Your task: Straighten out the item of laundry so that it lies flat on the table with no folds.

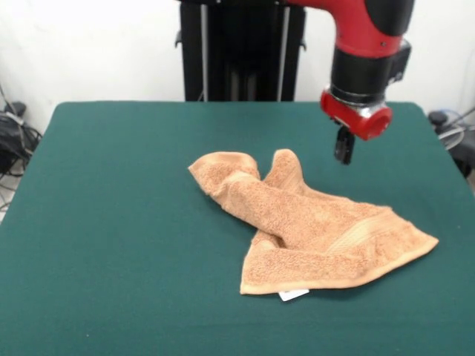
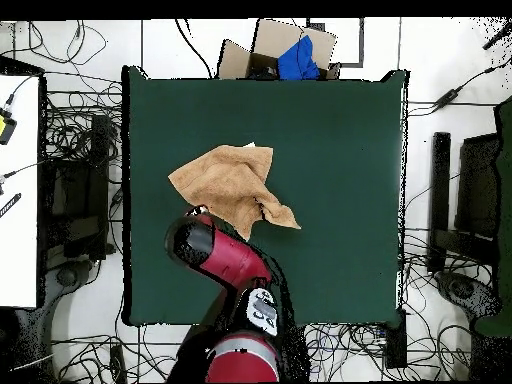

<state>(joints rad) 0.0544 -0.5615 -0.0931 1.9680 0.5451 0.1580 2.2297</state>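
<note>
The task is judged unfinished. One towel (image 1: 312, 233) is found on the bench (image 1: 111, 222), lying near the bench's middle and crumpled rather than flat. Taken from left to right in the front view: a rolled, bunched lobe is noted at the towel's left; a second raised lobe stands just beside it; a thick fold runs diagonally across the body; a flatter corner with a woven stripe band is spread out at the right. One small white tag (image 1: 293, 295) is seen protruding under the near edge. All folds remain to be opened.

One gripper (image 1: 344, 147) is counted, held above the bench just beyond the towel's right portion and apart from it. Nothing is seen to be held; whether the fingers are wide or narrow cannot be told.
</note>
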